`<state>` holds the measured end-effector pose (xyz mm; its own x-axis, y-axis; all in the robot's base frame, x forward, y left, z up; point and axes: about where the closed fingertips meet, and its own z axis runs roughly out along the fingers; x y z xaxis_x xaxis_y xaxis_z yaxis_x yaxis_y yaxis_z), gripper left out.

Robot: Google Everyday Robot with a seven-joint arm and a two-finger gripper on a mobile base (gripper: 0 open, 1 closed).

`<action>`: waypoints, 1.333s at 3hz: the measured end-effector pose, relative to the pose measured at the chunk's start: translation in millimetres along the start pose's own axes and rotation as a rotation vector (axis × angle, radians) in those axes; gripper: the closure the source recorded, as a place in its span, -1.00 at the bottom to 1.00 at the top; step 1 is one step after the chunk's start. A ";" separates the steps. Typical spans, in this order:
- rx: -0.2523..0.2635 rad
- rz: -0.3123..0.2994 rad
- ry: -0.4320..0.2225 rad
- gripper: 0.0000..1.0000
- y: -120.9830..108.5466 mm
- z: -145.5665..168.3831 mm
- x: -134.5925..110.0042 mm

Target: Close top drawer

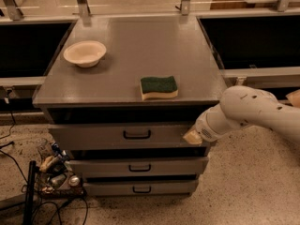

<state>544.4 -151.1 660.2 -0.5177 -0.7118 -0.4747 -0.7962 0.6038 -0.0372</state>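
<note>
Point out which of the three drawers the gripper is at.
The top drawer, sticking out farthest under the cabinet top. The gripper is at the right end of its front; the middle drawer and bottom drawer sit below it.

White robot arm (253, 111) cut off at right edge; its gripper (193, 136) sits at right end of the wide matte-grey top drawer (112, 136) front, hiding that corner. Drawer int. lost in shadow. Floor clutter (54, 170) btm left: too small to ID.
</note>
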 end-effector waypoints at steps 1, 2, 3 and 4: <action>0.004 0.000 -0.021 1.00 -5.8 -1.2 -8.1; 0.004 0.000 -0.021 1.00 -5.8 -1.3 -8.0; -0.008 0.015 -0.005 1.00 -4.3 -13.0 12.9; -0.016 0.069 0.006 1.00 -0.1 -36.3 52.7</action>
<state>505.9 -201.7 667.1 -0.5734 -0.6710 -0.4701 -0.7635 0.6458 0.0095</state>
